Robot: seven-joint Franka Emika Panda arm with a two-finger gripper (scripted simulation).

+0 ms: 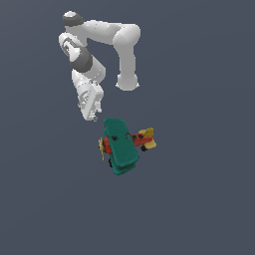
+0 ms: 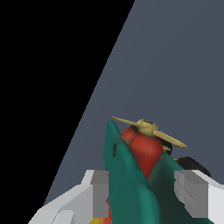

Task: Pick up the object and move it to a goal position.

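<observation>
The object is a small toy biplane (image 1: pixel 121 145) with teal-green wings, a red body, a yellow propeller and a yellow tail. In the exterior view it sits just below and to the right of my gripper (image 1: pixel 96 116), with one wing end at the fingers. In the wrist view the biplane (image 2: pixel 142 151) fills the space between my grey fingers (image 2: pixel 99 192), and its wings touch neither pad. The propeller points away from the camera, with a black wheel beside it. My gripper (image 2: pixel 142 194) is not yet shut on the wings.
The white arm (image 1: pixel 124 50) bends over the scene from the back. A plain dark grey floor (image 1: pixel 199 199) lies all around. A black area beyond the floor's edge (image 2: pixel 43 87) fills one side of the wrist view.
</observation>
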